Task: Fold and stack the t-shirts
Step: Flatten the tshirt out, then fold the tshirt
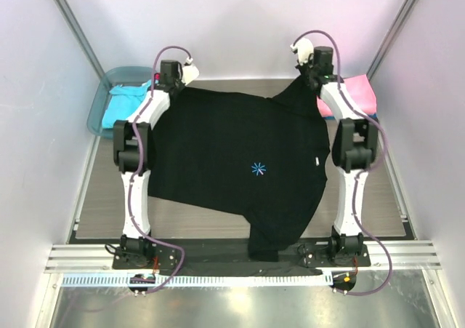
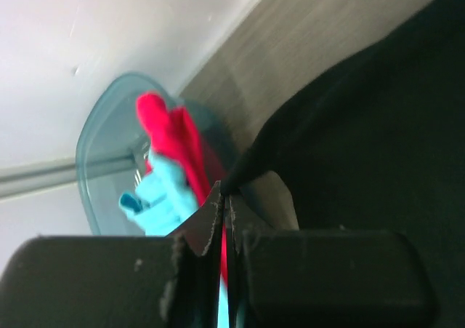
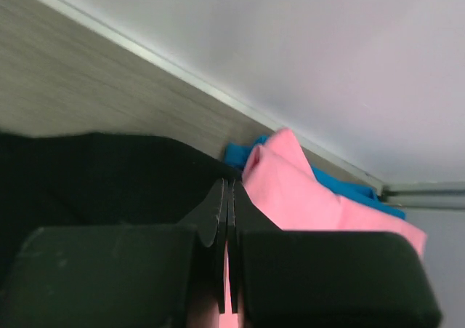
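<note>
Now the left gripper (image 2: 226,191) and right gripper (image 3: 227,187) are clenching the black tee (image 1: 218,153) by its far corners, wanting level, matched pulling.

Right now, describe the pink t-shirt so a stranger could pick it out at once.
Take the wooden table and go to its far right corner, just past the right tool. There the pink t-shirt lies over a blue t-shirt. It is the only pink cloth, small beside the black t-shirt spread across the middle.

5 t-shirts (image 1: 232,161), 1 tub (image 1: 95,108)
</note>
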Motion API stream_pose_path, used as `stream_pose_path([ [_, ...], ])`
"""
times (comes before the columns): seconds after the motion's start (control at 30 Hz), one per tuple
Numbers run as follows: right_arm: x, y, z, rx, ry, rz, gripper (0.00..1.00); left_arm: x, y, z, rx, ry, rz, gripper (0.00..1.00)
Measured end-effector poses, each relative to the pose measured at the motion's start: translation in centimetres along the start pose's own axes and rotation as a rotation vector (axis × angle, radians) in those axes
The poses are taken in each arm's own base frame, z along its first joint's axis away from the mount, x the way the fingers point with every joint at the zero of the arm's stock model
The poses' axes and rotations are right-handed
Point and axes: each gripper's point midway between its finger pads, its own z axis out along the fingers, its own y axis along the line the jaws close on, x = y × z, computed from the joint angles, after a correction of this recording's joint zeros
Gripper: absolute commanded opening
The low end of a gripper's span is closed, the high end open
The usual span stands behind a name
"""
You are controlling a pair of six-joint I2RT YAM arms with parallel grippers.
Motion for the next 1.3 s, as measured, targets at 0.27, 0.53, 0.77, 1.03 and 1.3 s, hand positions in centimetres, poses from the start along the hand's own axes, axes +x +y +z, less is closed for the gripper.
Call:
stream_pose_path([
  [0.27, 3.8, -0.9, 8.7, 0.118, 0.057, 0.068, 0.01, -1.0, 1.6, 6.7, -0.143, -0.03, -0.058, 0.0],
  [0.53, 1.4, -3.7, 8.4, 0.215, -0.009, 0.106, 0.01, -3.4, 4.2, 6.7, -0.229, -0.111, -0.087, 0.0],
  [0.77, -2.5, -6.3, 7.6, 0.291, -0.131, 0.121, 0.01, -5.2, 5.9, 7.5, -0.299, -0.197, -0.11, 0.0],
  [1.03, -2.0, -5.9, 7.8, 0.286, -0.123, 0.121, 0.01, -5.1, 5.5, 8.2, -0.312, -0.223, -0.116, 0.0],
  [1.3, 2.2, -2.2, 7.4, 0.163, 0.018, 0.111, 0.01, -2.3, 0.9, 8.4, -0.173, -0.174, -0.08, 0.0],
])
